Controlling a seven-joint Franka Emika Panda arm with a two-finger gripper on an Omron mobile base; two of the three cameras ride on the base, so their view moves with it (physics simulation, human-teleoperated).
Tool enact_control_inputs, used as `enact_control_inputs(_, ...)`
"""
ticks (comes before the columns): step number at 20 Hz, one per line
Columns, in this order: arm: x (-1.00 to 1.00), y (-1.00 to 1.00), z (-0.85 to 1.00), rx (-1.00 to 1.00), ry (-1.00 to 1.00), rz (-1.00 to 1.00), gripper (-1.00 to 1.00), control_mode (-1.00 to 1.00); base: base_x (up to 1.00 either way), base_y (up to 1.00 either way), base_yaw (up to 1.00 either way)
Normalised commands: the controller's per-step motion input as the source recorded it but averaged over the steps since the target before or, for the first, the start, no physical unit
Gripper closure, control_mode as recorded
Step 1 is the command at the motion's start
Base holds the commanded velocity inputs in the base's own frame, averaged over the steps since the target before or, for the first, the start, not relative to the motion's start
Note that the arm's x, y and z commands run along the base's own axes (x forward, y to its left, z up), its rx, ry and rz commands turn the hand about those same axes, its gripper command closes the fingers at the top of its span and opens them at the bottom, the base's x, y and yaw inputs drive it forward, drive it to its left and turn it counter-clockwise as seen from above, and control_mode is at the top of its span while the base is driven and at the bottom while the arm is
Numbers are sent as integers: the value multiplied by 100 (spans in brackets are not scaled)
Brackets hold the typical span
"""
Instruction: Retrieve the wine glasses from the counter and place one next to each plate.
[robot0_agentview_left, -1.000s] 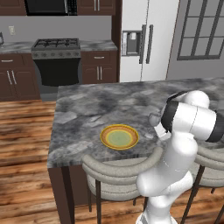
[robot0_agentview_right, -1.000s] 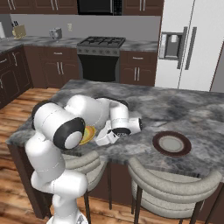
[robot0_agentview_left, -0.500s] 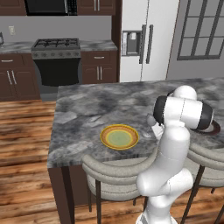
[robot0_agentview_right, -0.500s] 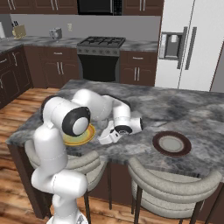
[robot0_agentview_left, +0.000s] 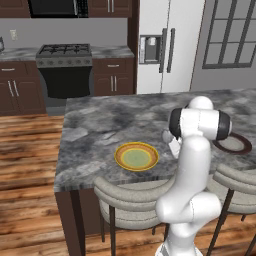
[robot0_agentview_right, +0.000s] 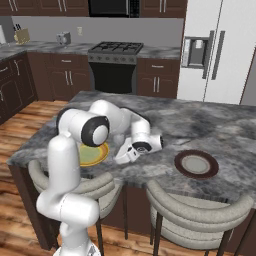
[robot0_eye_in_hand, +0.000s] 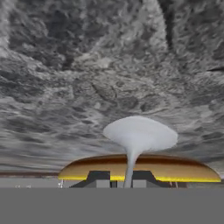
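In the hand view a clear wine glass (robot0_eye_in_hand: 139, 133) points its round foot away from me toward the grey marbled counter (robot0_eye_in_hand: 87, 65). Its thin stem runs down between my dark fingertips, and my gripper (robot0_eye_in_hand: 122, 178) is shut on it. The yellow-orange plate (robot0_eye_in_hand: 175, 168) lies just behind the stem. From the right base view my gripper (robot0_agentview_right: 126, 153) hangs low over the counter (robot0_agentview_right: 205, 120), just right of the yellow-orange plate (robot0_agentview_right: 95, 154). The brown-rimmed plate (robot0_agentview_right: 196, 163) lies farther right. The left base view shows the yellow-orange plate (robot0_agentview_left: 136, 156) and the brown-rimmed plate (robot0_agentview_left: 236, 144), partly behind my arm. The other wine glass is out of view.
Two padded stools (robot0_agentview_right: 197, 212) (robot0_agentview_left: 131, 200) stand at the island's near edge. Behind the island are a stove (robot0_agentview_right: 116, 62) and a fridge (robot0_agentview_right: 220, 47). A silver toaster (robot0_agentview_right: 63, 37) sits on the back counter. Bare stone lies between the two plates.
My arm's upper links have swung toward the yellow-orange plate side and straightened up. The hand has stayed low beside that plate with the glass in it.
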Motion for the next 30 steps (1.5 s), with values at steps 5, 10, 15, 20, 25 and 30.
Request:
enact_control_inputs(5,25,0,-28,0,0,0,100,-100,0,0,0)
enact_control_inputs(10,0,-3,-22,0,-17,6,100,-100,0,0,0)
enact_control_inputs(15,0,0,-28,-6,-29,7,100,-100,0,0,0)
enact_control_inputs(20,0,0,-25,-2,-16,1,100,-100,0,0,0)
enact_control_inputs(25,11,0,-40,-1,-6,0,-100,-100,0,0,0)
enact_control_inputs(30,6,-2,-24,0,-3,0,-100,-100,0,0,0)
